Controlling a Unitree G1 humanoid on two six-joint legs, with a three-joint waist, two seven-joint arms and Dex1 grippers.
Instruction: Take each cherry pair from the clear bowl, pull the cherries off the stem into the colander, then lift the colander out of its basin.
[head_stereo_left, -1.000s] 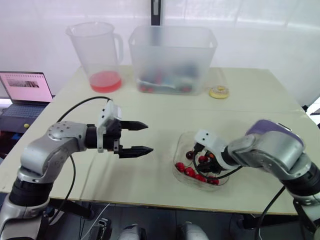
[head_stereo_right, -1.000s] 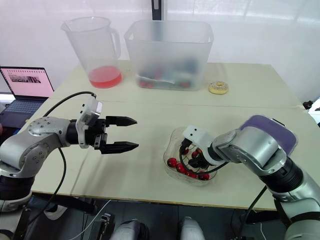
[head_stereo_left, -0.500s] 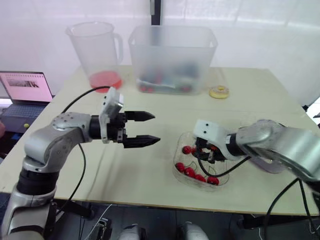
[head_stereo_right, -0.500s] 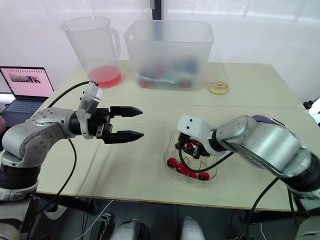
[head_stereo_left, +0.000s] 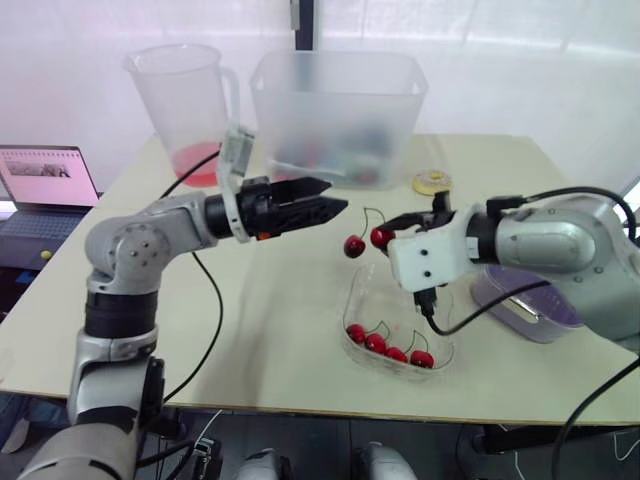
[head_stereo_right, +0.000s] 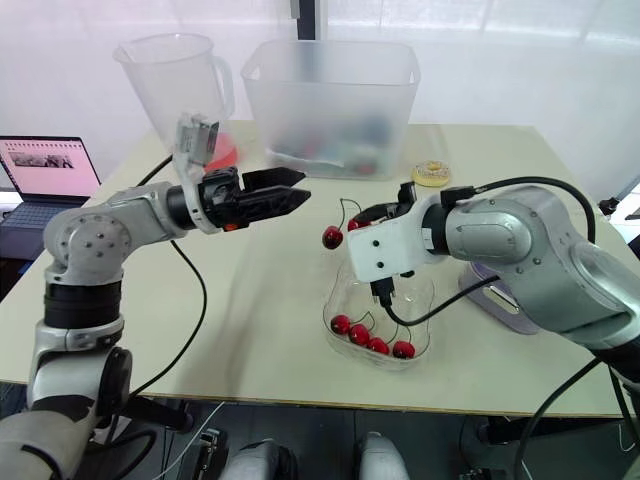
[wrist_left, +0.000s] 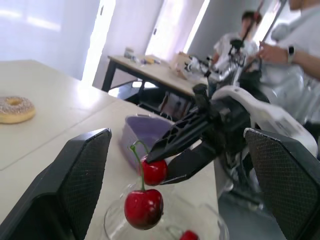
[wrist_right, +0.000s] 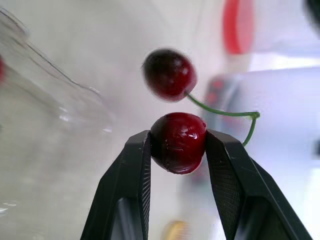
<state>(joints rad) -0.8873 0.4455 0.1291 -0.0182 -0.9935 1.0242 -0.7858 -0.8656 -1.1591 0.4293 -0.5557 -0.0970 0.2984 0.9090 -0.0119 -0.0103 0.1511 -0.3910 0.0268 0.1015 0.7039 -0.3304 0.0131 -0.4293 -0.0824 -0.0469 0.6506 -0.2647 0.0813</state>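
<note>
My right gripper (wrist_right: 178, 134) is shut on one cherry (wrist_right: 178, 142) of a cherry pair, held in the air above the clear bowl (head_stereo_left: 362, 290). The pair's other cherry (head_stereo_left: 354, 246) dangles from the green stem (wrist_right: 222, 112) toward the left gripper. My left gripper (head_stereo_left: 335, 200) is open, its tips a short way left of that dangling cherry without touching it. Several red cherries (head_stereo_left: 386, 343) lie in the bowl. The purple colander (head_stereo_left: 530, 310) sits at the right, partly hidden behind my right arm.
At the back of the table stand a clear jug (head_stereo_left: 180, 95) with red liquid and a large frosted tub (head_stereo_left: 340, 110). A doughnut (head_stereo_left: 432, 182) lies beside the tub. A laptop (head_stereo_left: 45, 180) sits off the table's left side. People sit at a far table (wrist_left: 165, 70).
My right gripper has risen out of the bowl with a cherry pair. My left gripper has swung right and further back toward it, still open.
</note>
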